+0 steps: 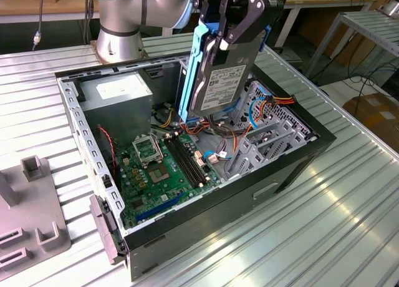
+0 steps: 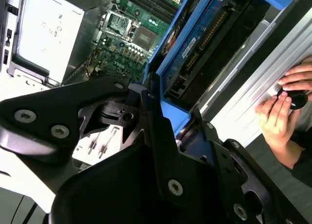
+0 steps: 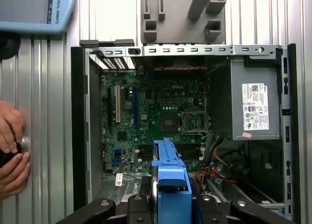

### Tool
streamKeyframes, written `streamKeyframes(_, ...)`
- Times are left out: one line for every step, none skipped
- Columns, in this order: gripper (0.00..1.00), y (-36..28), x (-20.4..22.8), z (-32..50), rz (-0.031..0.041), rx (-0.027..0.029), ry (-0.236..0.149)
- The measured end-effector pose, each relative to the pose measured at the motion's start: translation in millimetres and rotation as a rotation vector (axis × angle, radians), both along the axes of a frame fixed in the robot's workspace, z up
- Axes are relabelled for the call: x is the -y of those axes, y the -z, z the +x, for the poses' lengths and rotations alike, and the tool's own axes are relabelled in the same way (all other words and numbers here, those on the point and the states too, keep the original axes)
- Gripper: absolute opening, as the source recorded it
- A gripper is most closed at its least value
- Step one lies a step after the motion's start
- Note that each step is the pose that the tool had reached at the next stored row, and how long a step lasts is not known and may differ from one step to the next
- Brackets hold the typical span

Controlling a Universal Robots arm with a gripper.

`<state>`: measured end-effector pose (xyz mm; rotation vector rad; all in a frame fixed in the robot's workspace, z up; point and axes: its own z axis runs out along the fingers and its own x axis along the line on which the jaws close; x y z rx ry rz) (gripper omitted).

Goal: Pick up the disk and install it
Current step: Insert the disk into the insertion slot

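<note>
The disk [image 1: 218, 81], a grey metal drive with a white label and blue side rails, hangs on edge and tilted above the open computer case [image 1: 293, 168]. My gripper [image 1: 230, 31] is shut on its upper end, one black finger on each face. In the first wrist view the blue carrier [image 3: 168, 180] stands out between the fingers over the motherboard [image 3: 156, 117]. In the second wrist view the disk [image 2: 195, 44] runs away from the gripper [image 2: 161, 121] toward the case interior. The metal drive cage [image 1: 268, 137] lies just below and toward the exterior view's right of the disk.
The grey power-supply box [image 1: 118, 90] fills the case's back corner, and loose cables [image 1: 218, 153] lie between board and cage. A grey fixture [image 1: 31, 206] stands on the ribbed table [image 1: 324, 237]. A person's hands [image 3: 12, 146] rest on a black knob beside the case.
</note>
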<state>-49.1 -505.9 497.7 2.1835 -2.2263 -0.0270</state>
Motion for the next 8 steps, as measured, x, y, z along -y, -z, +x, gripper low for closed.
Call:
streamKeyframes(0.37, 0.0, 0.0, 0.0, 0.0000, 0.0000, 0.000)
streamKeyframes(0.37, 0.1, 0.0, 0.1, 0.0000, 0.0000, 0.000)
streamKeyframes(0.37, 0.1, 0.0, 0.2, 0.0001, 0.0000, 0.000)
streamKeyframes(0.37, 0.1, 0.0, 0.2, 0.0001, 0.0001, 0.000)
streamKeyframes(0.37, 0.1, 0.5, 0.4, 0.0000, 0.0001, 0.000)
streamKeyframes(0.37, 0.3, 1.5, 0.6, 0.0001, 0.0001, 0.000)
streamKeyframes(0.37, 0.8, 5.0, 1.4, 0.0002, 0.0001, 0.000)
streamKeyframes(0.37, 1.2, 7.6, 3.2, 0.0000, 0.0000, 0.000)
